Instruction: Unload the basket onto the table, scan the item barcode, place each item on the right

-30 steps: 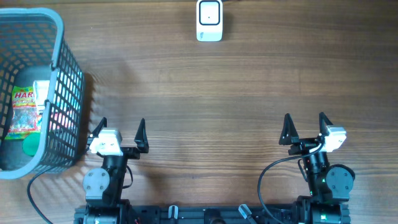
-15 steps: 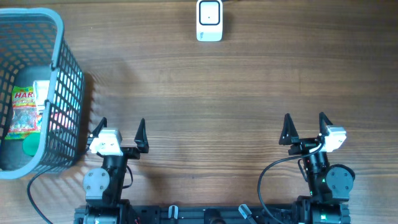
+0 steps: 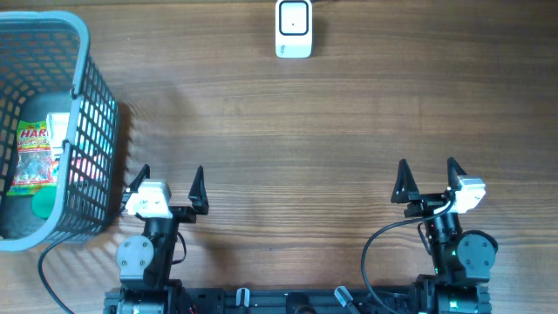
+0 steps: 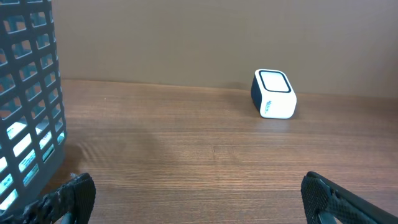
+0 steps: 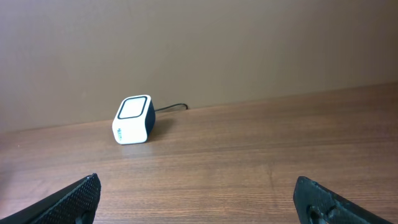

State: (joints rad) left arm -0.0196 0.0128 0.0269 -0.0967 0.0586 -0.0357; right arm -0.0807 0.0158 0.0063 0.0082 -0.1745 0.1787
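Observation:
A white barcode scanner (image 3: 294, 29) with a dark window stands at the table's far edge; it also shows in the left wrist view (image 4: 274, 94) and the right wrist view (image 5: 133, 119). A candy bag (image 3: 33, 157) lies with other items inside the grey basket (image 3: 91, 105) at the left. My left gripper (image 3: 168, 182) is open near the front edge, just right of the basket, holding nothing. My right gripper (image 3: 427, 177) is open at the front right, also with nothing between its fingers. Both are far from the scanner.
The basket's mesh wall (image 4: 28, 106) rises close to the left of my left gripper. A thin cable (image 5: 171, 108) runs from the scanner's back. Bare wooden table (image 3: 296, 131) lies between the grippers and the scanner.

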